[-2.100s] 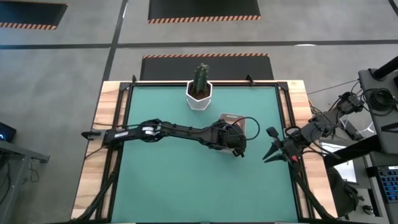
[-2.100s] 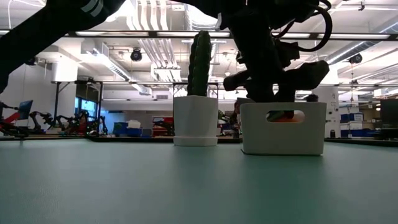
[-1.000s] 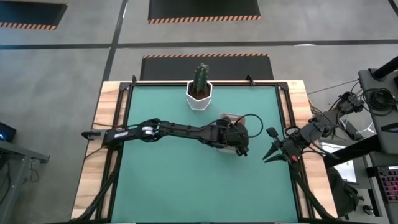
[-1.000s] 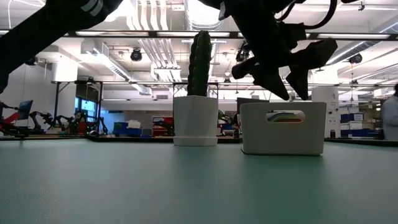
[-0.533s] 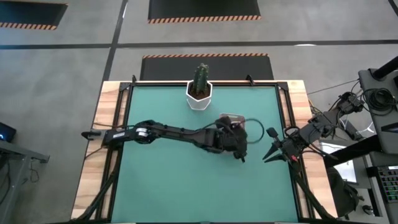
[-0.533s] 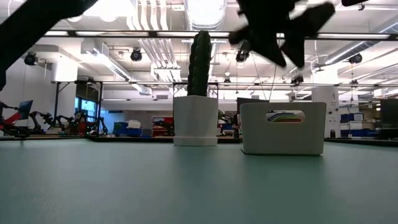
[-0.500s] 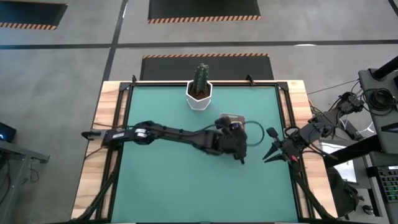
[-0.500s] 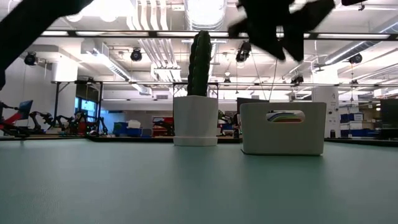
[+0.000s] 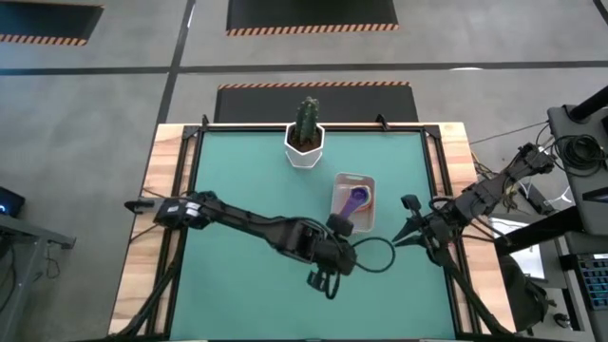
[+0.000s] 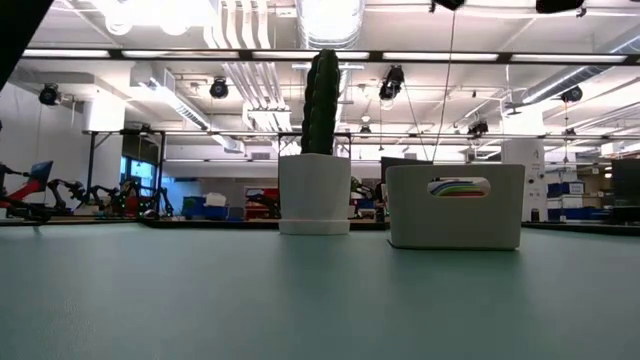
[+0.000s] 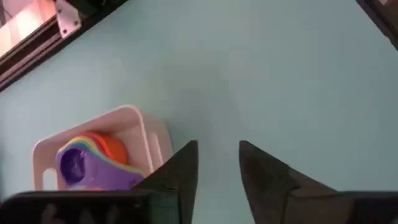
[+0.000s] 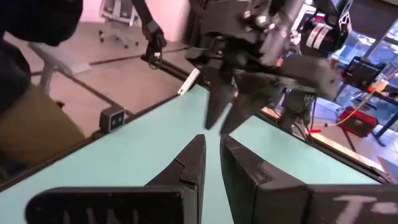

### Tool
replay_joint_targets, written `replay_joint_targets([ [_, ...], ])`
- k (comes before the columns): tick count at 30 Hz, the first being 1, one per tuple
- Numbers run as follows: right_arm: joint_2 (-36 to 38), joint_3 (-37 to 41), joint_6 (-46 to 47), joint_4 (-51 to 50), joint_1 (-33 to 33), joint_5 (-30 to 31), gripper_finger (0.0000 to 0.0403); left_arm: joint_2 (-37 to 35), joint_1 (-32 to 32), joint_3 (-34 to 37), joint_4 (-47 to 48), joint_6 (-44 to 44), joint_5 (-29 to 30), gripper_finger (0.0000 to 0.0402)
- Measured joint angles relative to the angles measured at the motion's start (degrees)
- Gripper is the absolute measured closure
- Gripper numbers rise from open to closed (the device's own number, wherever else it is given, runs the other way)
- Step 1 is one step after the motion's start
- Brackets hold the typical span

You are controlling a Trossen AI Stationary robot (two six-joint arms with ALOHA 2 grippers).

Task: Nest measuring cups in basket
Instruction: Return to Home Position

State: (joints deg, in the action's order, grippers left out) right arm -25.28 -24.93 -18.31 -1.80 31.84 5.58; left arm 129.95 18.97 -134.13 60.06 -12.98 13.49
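The basket stands on the green mat right of centre. The measuring cups sit stacked inside it, the purple cup on top. In the left wrist view the purple cup lies over an orange one. Coloured rims show through the basket's handle slot. My left gripper hangs above the mat, nearer the front edge than the basket. It is open with nothing between its fingers. My right gripper waits at the mat's right edge, shut, nothing in it.
A white hexagonal pot with a cactus stands at the far middle of the mat, left of the basket in the low view. Black frame rails run along the mat's edges. Bare mat lies to the left and front.
My left gripper has risen from just above the basket and swung toward the table's near edge and a little left, rolling as it went. It has left the low view upward. The basket has stayed put, but the cups have shifted inside it.
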Motion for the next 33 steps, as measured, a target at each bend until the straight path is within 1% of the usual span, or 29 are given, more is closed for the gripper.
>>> replay_joint_targets([
  [6,0.04,4.22,1.85,6.54,-0.27,0.0,0.0365,-0.55,-0.05,1.08,3.69,-0.06,-0.71,0.035],
  [10,0.1,6.65,3.41,8.57,-0.27,0.01,0.0365,-1.85,0.15,2.54,8.33,2.22,-0.74,0.0369],
  [12,0.11,7.29,4.35,8.89,-0.27,0.0,0.0365,-3.75,0.36,5.07,8.77,3.68,-0.74,0.0375],
  [14,0.11,7.98,5.2,9.48,-0.27,0.02,0.0365,-6.84,0.66,9.15,8.08,4.73,-0.65,0.0379],
  [16,0.11,8.84,5.44,10.76,-0.27,0.0,0.0365,-11.29,0.97,15.14,4.35,5.62,-0.56,0.0382],
  [18,0.11,9.82,5.58,12.51,-0.27,0.15,0.0365,-16.46,1.21,22.48,-2.63,6.17,-0.02,0.0384],
  [21,0.11,11.5,5.47,16.15,-0.27,1.1,0.0365,-24.77,1.51,35.49,-15.31,6.22,0.99,0.0384],
  [25,0.0,13.88,5.71,21.65,-0.74,4.91,0.0365,-35.29,1.76,52.1,-30.05,6.18,5.41,0.0384],
  [28,0.0,14.72,5.72,23.37,-2.5,6.33,0.0365,-42.33,1.74,62.64,-39.71,5.6,8.12,0.0384],
  [33,0.0,14.74,5.42,23.6,-7.57,5.83,0.0365,-52.95,1.47,77.43,-53.41,3.62,8.65,0.0384],
])
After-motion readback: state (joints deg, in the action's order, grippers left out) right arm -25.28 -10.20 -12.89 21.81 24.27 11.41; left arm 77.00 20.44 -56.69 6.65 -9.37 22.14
